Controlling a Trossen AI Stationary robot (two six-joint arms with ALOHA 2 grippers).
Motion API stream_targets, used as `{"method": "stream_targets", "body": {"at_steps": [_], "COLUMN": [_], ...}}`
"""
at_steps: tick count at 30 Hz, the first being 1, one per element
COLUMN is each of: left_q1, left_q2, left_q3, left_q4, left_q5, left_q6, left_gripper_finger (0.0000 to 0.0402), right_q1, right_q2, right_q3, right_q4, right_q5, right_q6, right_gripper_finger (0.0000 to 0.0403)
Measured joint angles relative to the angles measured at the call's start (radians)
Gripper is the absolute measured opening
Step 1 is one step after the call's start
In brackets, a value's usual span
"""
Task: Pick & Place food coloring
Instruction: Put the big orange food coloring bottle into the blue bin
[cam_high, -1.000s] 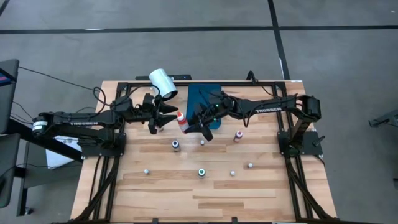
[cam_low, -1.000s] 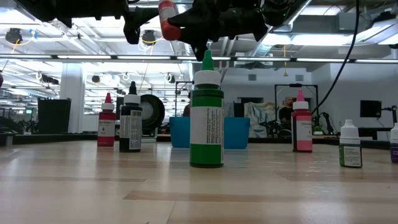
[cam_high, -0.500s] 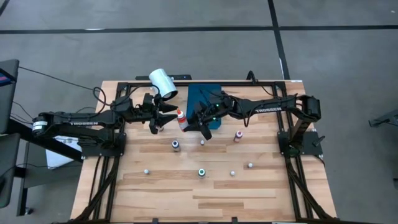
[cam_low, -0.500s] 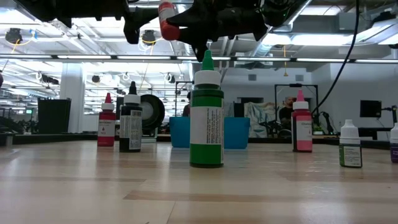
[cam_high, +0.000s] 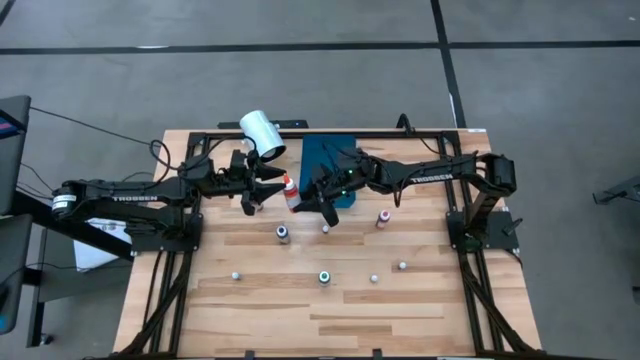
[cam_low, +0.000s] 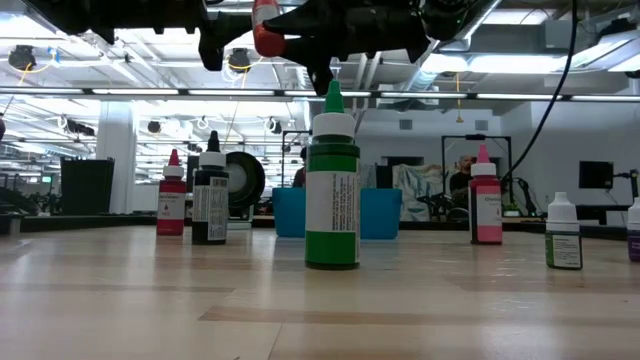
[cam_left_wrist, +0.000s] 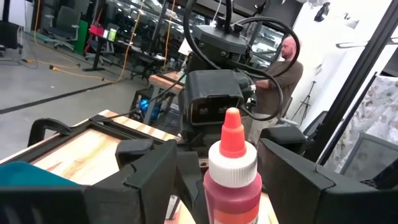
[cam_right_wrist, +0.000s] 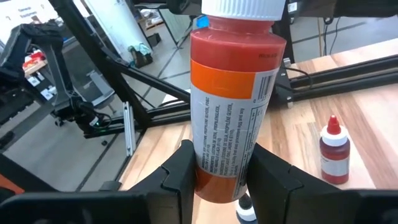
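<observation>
A red food coloring bottle (cam_high: 289, 190) with a white collar and red tip is lifted over the table's far middle, between the two arms. My right gripper (cam_high: 304, 197) comes from the right and is shut on it. My left gripper (cam_high: 271, 186) comes from the left and is open. Its fingers stand on either side of the bottle (cam_left_wrist: 232, 180) in the left wrist view, and I cannot tell whether they touch it. Several other small bottles stand upright on the wood, among them a green one (cam_low: 332, 180) and a pink one (cam_high: 382, 218). My right gripper (cam_right_wrist: 217, 171) pinches the red bottle's lower body (cam_right_wrist: 219, 143) between its two fingers, below the orange label. The fingers come about level from the table's right side. The bottle is lifted clear of the table and stands roughly upright, tip up.
A blue tray (cam_high: 322, 152) lies at the far edge behind the grippers, and a white cylinder (cam_high: 262, 133) lies to its left. Dark (cam_high: 282, 232) and whitish (cam_high: 325, 228) bottles stand just nearer than the grippers. A black frame rail (cam_high: 300, 135) runs along the far edge.
My right gripper has carried the red bottle a little toward the table's left, nearer to my left gripper. The bottle stays lifted.
</observation>
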Motion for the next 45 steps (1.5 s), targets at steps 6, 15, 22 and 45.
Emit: {"method": "stream_targets", "body": {"at_steps": [6,15,22,45], "left_q1": [0.0,0.001,0.008,0.063], "left_q2": [0.0,0.076,0.181,0.033], "left_q3": [0.0,0.03,0.127,0.144], "left_q4": [0.025,0.046,-0.009,-0.253], "left_q5": [-0.017,-0.022,0.032,0.076], "left_q6": [0.007,-0.001,0.024,0.02], "left_gripper_finger": [0.0215,0.0215,0.021,0.0153], "right_q1": [0.004,0.006,0.006,-0.009], "right_q2": [0.0,0.0,0.0,0.001], "right_q3": [0.0,-0.001,0.0,0.0], "right_q4": [0.0,-0.002,-0.007,-0.014], "right_q5": [0.021,0.05,0.049,0.046], "right_q6": [0.008,0.01,0.01,0.011], "right_gripper_finger": [0.0109,0.0109,0.0109,0.0108]}}
